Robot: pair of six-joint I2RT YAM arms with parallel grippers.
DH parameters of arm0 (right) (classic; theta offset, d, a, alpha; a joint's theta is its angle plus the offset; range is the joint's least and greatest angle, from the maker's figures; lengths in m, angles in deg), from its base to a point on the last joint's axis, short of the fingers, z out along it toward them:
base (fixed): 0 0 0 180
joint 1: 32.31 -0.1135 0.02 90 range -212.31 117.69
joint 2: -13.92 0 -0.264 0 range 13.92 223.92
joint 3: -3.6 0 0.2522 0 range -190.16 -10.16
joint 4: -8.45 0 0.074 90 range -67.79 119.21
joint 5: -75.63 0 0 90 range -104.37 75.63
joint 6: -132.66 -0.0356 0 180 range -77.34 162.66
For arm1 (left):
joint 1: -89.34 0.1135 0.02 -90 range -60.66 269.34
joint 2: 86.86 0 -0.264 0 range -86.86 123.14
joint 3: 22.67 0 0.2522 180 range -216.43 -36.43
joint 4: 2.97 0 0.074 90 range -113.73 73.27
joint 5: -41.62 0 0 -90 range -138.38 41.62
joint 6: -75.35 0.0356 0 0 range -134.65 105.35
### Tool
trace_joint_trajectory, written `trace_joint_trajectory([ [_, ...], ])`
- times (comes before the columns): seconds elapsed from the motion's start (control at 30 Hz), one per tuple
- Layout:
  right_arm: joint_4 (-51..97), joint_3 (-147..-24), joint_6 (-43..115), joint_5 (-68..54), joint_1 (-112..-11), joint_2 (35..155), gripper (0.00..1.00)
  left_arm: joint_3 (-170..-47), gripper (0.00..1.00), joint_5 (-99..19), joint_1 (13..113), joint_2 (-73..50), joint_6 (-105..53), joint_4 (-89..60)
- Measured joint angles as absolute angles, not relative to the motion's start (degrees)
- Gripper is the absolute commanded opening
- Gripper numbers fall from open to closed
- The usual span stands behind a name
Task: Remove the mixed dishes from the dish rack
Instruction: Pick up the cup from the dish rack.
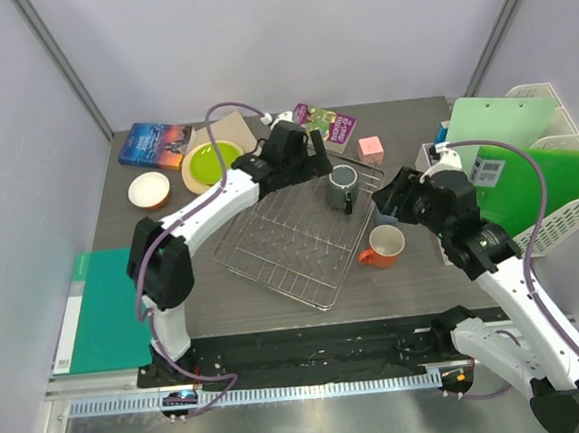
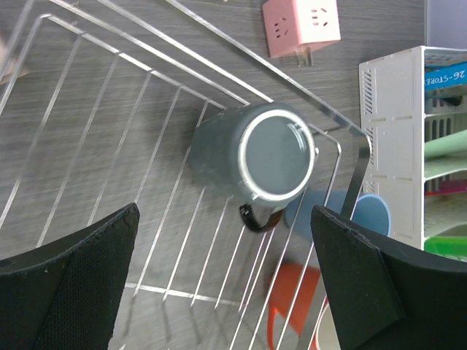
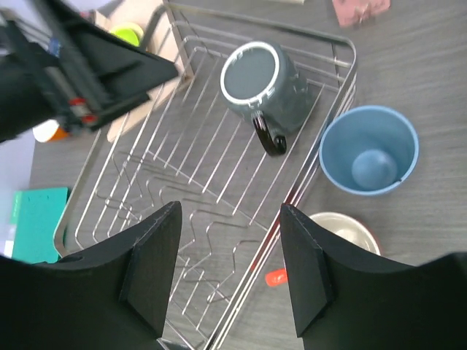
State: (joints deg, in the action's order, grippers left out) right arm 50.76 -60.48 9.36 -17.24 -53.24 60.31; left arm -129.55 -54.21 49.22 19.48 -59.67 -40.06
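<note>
Dish rack (image 1: 284, 245) stands mid-counter, skewed to the edges. One piece remains in it: dark grey mug (image 2: 271, 153), upside down in the rack corner nearest the counter's far edge, handle toward the near edge.

Light blue mug (image 3: 368, 149) is upright on the counter just outside that corner, on the right-edge side (in the top view the right arm hides it). Orange mug (image 1: 384, 246) is upright next to it, close beside the rack's right side.

Lime green plate (image 1: 215, 163) lies on beige plate (image 1: 213, 132) toward the far-left corner; small bowl (image 1: 149, 189), white inside and orange outside, is nearer the left edge.

Left pincer (image 2: 225, 215) hangs over the grey mug, fingers spread wide, touching nothing. Right pincer (image 3: 232, 211) is above the rack, fingers apart, nothing between them.

Pink cube (image 1: 369, 148) sits beyond the rack by the far edge; white basket (image 1: 556, 221) is along the right edge.
</note>
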Motion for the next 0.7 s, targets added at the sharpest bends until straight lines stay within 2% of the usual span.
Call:
trace_joint_trajectory([
  [0.23,48.8,-61.4,9.6,-19.4,-53.2,58.3,0.61,-145.6,0.83,-64.1,43.0,31.1,-61.0,-47.3],
  [0.43,48.5,-61.3,9.6,-21.5,-53.2,57.8,0.62,-147.4,0.77,-71.2,39.6,34.5,-65.5,-51.6],
  [0.7,48.1,-60.7,9.5,-23.7,-53.2,56.7,0.61,-146.7,0.72,-73.7,38.6,37.0,-69.7,-51.9],
])
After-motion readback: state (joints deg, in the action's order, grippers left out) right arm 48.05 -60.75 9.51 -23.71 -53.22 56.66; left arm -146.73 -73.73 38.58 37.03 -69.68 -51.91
